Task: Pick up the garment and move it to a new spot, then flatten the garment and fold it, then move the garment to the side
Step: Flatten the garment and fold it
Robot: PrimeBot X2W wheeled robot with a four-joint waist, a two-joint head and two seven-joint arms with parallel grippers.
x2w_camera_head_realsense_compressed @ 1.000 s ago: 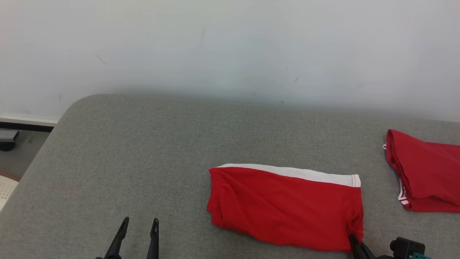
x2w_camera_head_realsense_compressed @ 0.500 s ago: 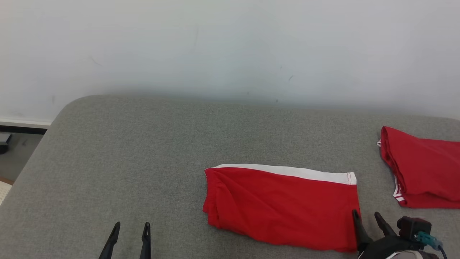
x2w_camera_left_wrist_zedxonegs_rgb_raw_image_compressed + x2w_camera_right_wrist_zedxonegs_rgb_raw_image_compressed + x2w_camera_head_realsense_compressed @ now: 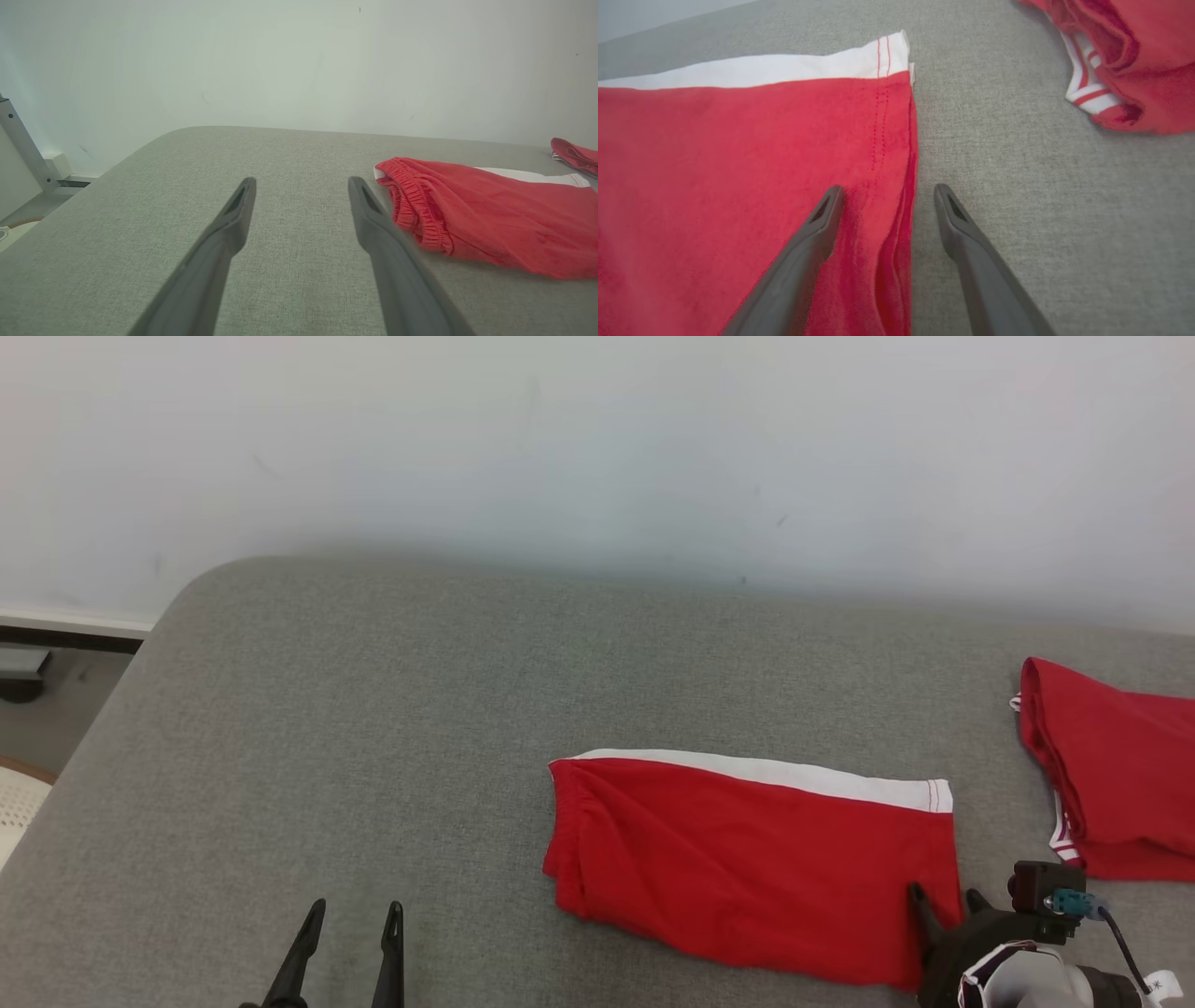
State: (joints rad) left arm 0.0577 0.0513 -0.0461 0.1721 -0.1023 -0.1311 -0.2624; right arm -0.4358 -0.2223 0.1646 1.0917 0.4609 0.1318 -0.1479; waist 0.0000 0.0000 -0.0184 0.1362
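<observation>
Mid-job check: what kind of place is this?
Probably an indoor garment-folding setup: a grey fabric-covered surface against a plain pale wall, with one folded red garment and a second red garment lying on it.

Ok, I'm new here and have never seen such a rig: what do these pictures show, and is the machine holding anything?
It is a wheeled robot with two arms, each ending in two-fingered jaws. The overview picture comes from a camera on its head, looking down at a grey padded surface. The other two come from cameras on its wrists, looking along each arm's dark fingers. A folded red garment with a white band lies on the surface; a second red garment lies to its right. The left jaws stand open over bare surface, apart from the garment. The right jaws are open too, straddling the folded garment's right edge: one finger over cloth, one over the surface. Nothing is held.
</observation>
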